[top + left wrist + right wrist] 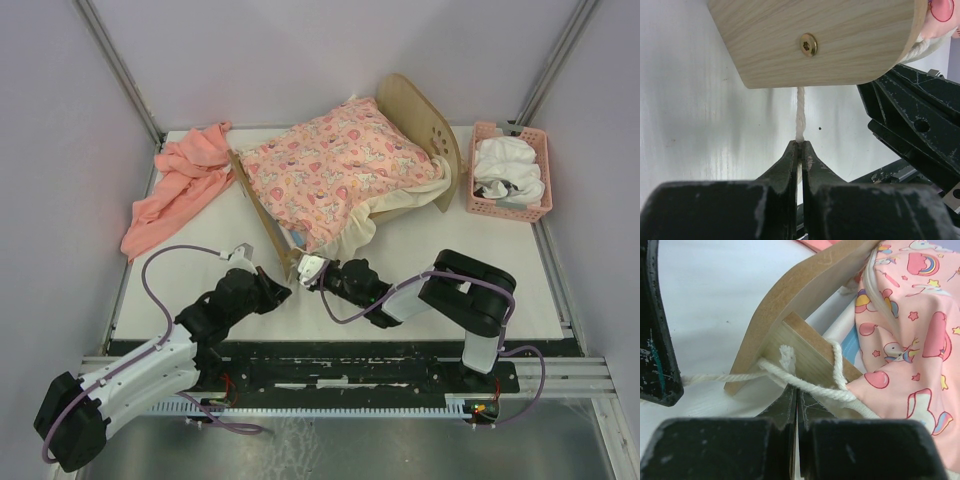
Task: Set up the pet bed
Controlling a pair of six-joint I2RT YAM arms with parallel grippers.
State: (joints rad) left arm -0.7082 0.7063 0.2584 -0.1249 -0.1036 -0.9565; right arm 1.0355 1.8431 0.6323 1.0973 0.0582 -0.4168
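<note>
The pet bed lies in the middle of the table, its light-wood frame covered by a pink patterned cushion. Its near footboard corner fills the left wrist view. My left gripper is shut on a white cord that hangs taut from that corner. My right gripper is shut right against the same corner. The cord is looped round the wood and lies across its tips. Both grippers meet at the corner in the top view, the left and the right.
A salmon-pink cloth lies crumpled at the far left. A pink plastic basket holding white cloth stands at the far right. Grey walls and metal posts close in the table. The right arm is close beside my left gripper.
</note>
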